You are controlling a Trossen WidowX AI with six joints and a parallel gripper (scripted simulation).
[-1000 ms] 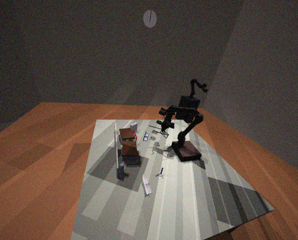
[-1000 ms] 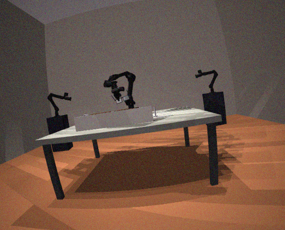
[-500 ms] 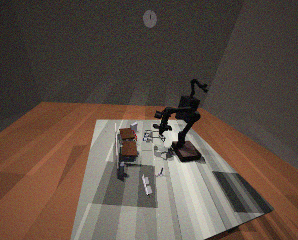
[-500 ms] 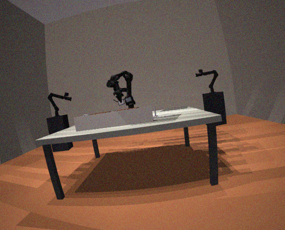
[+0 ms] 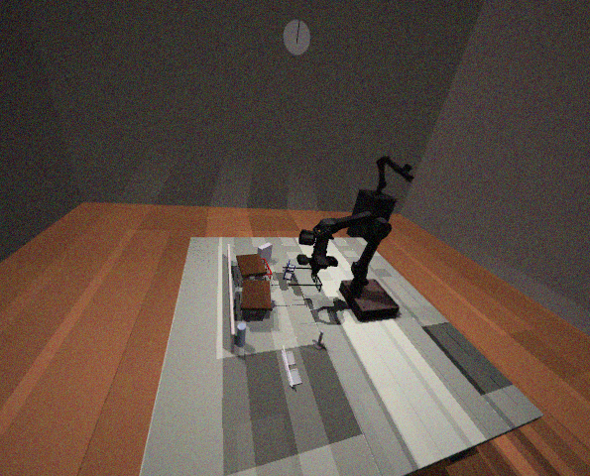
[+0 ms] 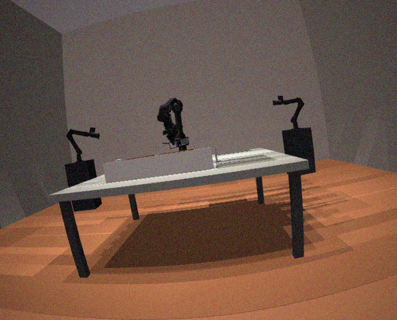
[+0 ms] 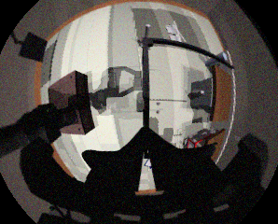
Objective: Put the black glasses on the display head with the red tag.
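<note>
The black glasses (image 5: 304, 285) (image 7: 145, 84) are held in the air by my gripper (image 5: 315, 272) (image 7: 145, 130), which is shut on their front frame. In the top view both temples point left towards two brown-topped blocks (image 5: 256, 295) (image 5: 251, 265); in the wrist view one temple reaches to the right. The glasses are apart from the blocks. A thin red shape (image 5: 268, 268) (image 7: 195, 143) shows by the farther block; I cannot tell whether it is a tag or a frame. Noses, ears and the red tag cannot be made out clearly.
Blue glasses (image 5: 289, 270) stand near the held glasses. A long pale panel (image 5: 230, 297) (image 6: 160, 167) runs behind the blocks. A blue-grey cylinder (image 5: 240, 333), a white rack-like object (image 5: 291, 367), a small post (image 5: 320, 339) and a white box (image 5: 265, 251) stand on the table.
</note>
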